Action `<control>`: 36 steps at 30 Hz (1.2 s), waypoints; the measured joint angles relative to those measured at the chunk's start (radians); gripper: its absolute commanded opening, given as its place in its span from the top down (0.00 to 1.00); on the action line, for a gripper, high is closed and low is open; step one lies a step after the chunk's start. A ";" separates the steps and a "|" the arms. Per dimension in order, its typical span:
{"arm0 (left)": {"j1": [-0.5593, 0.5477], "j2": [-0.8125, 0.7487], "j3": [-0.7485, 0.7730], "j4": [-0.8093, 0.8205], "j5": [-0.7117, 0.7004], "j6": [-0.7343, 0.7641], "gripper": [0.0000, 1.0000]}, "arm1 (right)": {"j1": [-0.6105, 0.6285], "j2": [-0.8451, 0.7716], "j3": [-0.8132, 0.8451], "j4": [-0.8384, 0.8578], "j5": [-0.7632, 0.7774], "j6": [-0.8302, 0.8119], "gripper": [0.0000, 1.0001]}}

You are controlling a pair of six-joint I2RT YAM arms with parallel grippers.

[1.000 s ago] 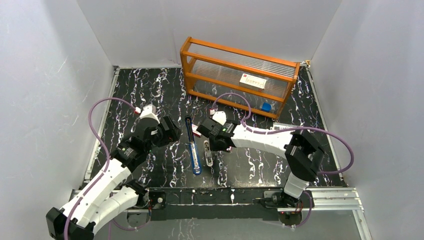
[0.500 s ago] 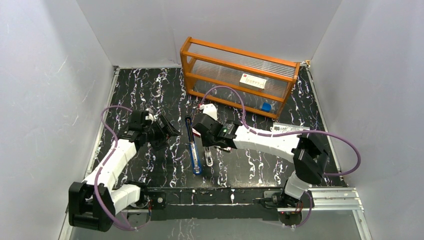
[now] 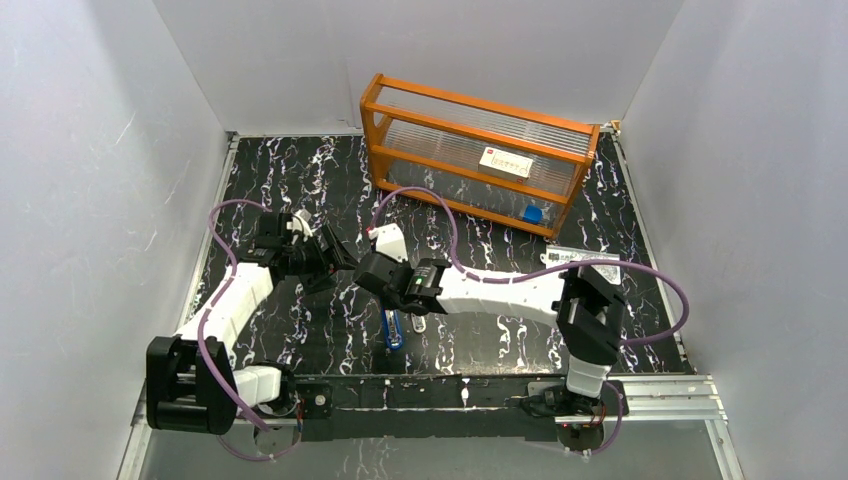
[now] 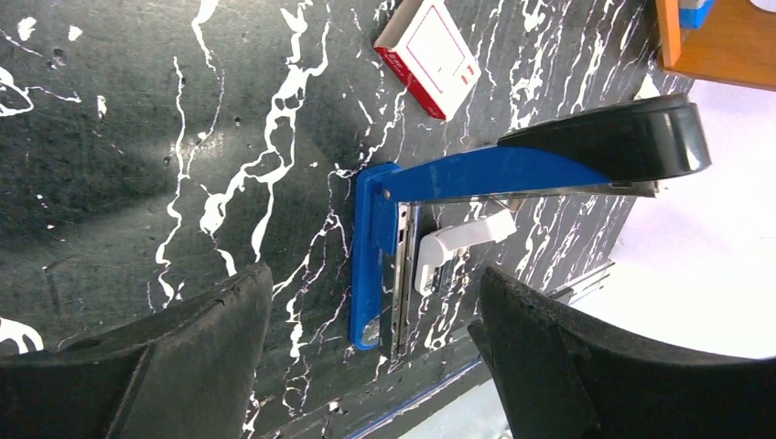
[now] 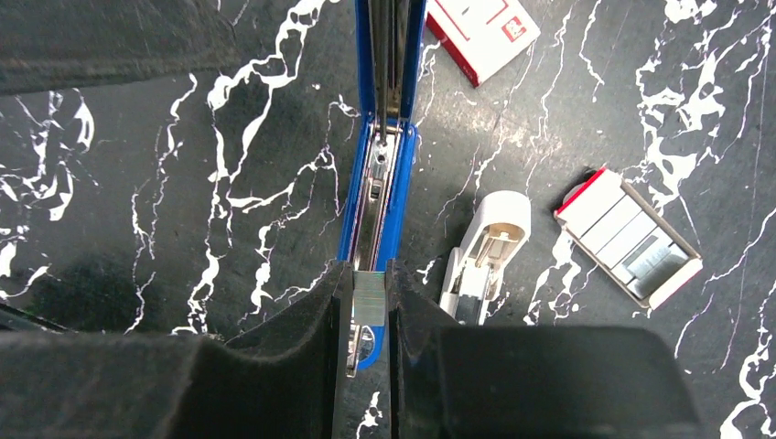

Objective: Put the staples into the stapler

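The blue stapler (image 5: 380, 183) lies hinged open on the black marbled table, its metal channel facing up. In the left wrist view its black-tipped top arm (image 4: 622, 137) stands raised over the blue base (image 4: 373, 265). My right gripper (image 5: 369, 306) is shut on a small silvery block of staples (image 5: 369, 294), held just above the near end of the channel. From above, the right gripper (image 3: 368, 272) covers most of the stapler (image 3: 393, 333). Left of the stapler, my left gripper (image 3: 335, 257) stands open and holds nothing; in its own view the wide-apart jaws of the left gripper (image 4: 371, 366) frame the stapler's base end.
A red-and-white box sleeve (image 5: 480, 32) and its open tray (image 5: 631, 240) with staple strips lie right of the stapler. A small white rounded object (image 5: 485, 256) lies beside the stapler. An orange rack (image 3: 480, 150) stands at the back, a paper label (image 3: 580, 258) at the right.
My right gripper has moved left and nearer, over the stapler, with the staples held. The left arm has folded down and back; its gripper stays open beside the stapler.
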 measured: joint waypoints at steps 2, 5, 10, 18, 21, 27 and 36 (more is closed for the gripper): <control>0.011 0.010 -0.004 0.002 0.004 0.009 0.19 | 0.014 0.016 0.000 -0.005 0.016 0.016 0.74; 0.021 0.017 -0.018 0.003 0.008 0.018 0.20 | 0.025 0.028 0.000 -0.008 0.027 0.031 0.74; 0.022 0.040 -0.031 0.006 0.011 0.035 0.21 | 0.027 0.036 0.003 -0.006 0.030 0.035 0.73; 0.022 0.050 -0.046 0.016 0.011 0.044 0.21 | 0.027 0.089 0.015 0.002 0.031 0.024 0.73; 0.022 0.050 -0.046 0.021 0.011 0.044 0.21 | 0.027 0.096 0.015 0.002 0.030 0.024 0.73; 0.022 0.050 -0.048 0.026 0.011 0.044 0.21 | 0.027 0.100 0.021 0.013 0.029 0.025 0.73; 0.022 0.050 -0.048 0.026 0.011 0.045 0.23 | 0.027 0.154 0.060 0.018 0.026 0.035 0.73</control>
